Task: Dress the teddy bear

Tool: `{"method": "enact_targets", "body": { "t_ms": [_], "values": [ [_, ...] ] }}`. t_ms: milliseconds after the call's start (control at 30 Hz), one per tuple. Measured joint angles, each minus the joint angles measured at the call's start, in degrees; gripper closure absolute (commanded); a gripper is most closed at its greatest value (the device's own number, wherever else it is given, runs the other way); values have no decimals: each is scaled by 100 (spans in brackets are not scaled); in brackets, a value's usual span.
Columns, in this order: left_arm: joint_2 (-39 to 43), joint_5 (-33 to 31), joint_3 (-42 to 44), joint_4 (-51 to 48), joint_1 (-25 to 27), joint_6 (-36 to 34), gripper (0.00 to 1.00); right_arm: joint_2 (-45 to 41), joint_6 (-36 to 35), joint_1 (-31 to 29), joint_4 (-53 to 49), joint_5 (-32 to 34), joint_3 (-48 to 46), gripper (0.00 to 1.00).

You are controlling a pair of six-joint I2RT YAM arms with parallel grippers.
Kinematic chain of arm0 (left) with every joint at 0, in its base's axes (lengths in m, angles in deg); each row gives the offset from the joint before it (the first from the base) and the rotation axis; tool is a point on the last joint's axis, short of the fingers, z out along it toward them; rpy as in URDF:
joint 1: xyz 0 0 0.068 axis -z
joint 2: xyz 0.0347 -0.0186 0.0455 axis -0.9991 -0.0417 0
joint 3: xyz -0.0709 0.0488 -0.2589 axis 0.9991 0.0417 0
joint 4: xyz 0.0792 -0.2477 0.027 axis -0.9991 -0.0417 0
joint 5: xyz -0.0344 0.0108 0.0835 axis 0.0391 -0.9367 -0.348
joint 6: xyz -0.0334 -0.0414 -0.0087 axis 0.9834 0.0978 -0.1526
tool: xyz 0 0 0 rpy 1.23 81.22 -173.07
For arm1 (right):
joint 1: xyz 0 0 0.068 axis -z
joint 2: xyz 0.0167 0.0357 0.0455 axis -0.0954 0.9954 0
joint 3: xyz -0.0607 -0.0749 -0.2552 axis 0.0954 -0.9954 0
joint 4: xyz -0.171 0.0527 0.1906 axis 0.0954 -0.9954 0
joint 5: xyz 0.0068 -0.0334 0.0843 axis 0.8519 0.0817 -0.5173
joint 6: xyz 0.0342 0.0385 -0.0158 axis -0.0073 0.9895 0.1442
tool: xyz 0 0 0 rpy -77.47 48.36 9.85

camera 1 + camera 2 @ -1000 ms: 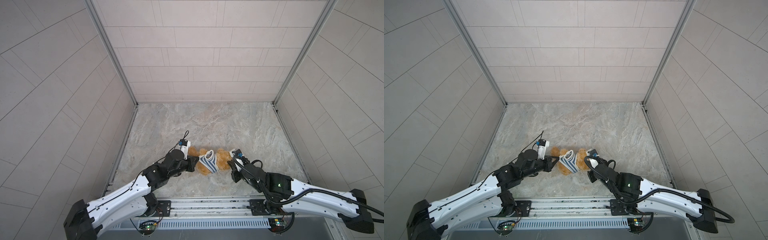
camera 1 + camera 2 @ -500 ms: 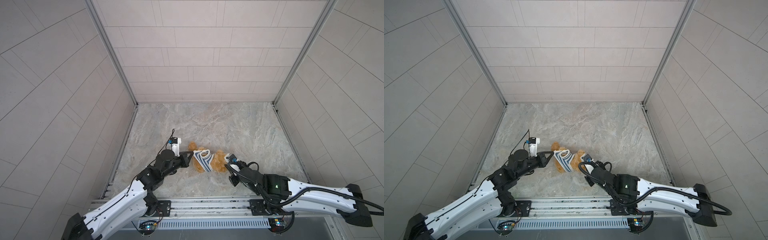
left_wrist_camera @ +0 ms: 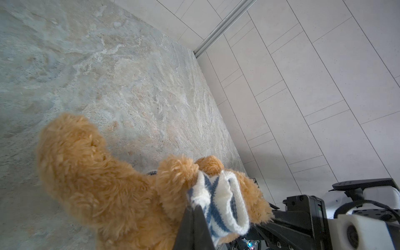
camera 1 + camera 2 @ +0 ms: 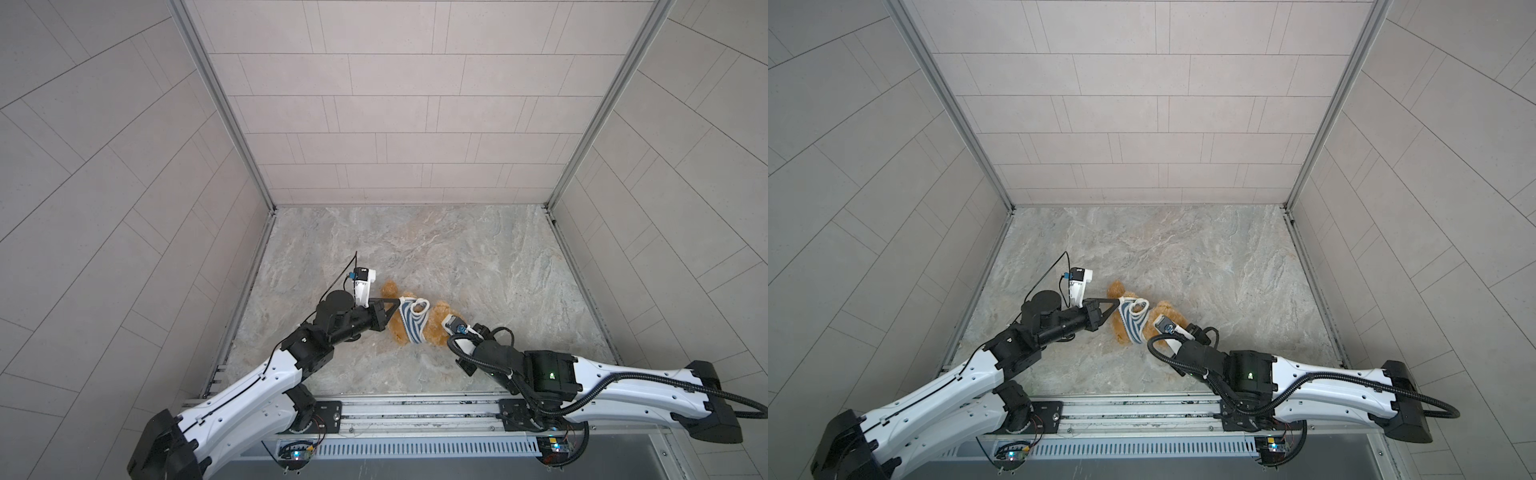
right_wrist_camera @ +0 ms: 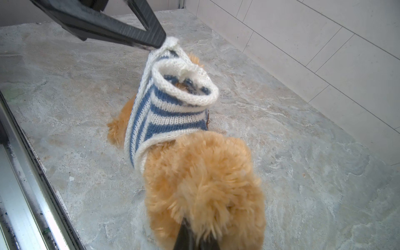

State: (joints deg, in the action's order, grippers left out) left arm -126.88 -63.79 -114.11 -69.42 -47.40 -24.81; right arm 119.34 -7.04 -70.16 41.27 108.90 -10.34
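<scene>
Bear [image 4: 436, 327] is on the table [image 4: 457, 249] near the front, between the arms, with the shirt [image 4: 412, 321] partway on. Left hand [image 4: 395, 300] is pinched tight on the shirt's white edge, stretched taut. Right hand [image 5: 191, 234] is clamped on the bear's fur.

The teddy bear [image 4: 434, 328] lies on the bench [image 4: 478, 257], with the shirt [image 4: 411, 322] around its middle. Left of the bear, the left jaws touch the shirt's edge. At the bear's right end the right jaws are sunk in its fur. The rail [image 4: 415, 405] runs in front of the bear, well apart.
</scene>
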Motion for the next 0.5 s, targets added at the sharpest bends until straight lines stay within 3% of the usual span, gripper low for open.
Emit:
{"method": "enact_targets", "body": {
  "t_ms": [267,500],
  "values": [
    [490,-588,330,-166,-540,608,100,-179,-264,-98,13,190,0,100],
    [249,-243,350,-201,-634,520,100,-203,-501,-120,-7,186,0,100]
  ]
}}
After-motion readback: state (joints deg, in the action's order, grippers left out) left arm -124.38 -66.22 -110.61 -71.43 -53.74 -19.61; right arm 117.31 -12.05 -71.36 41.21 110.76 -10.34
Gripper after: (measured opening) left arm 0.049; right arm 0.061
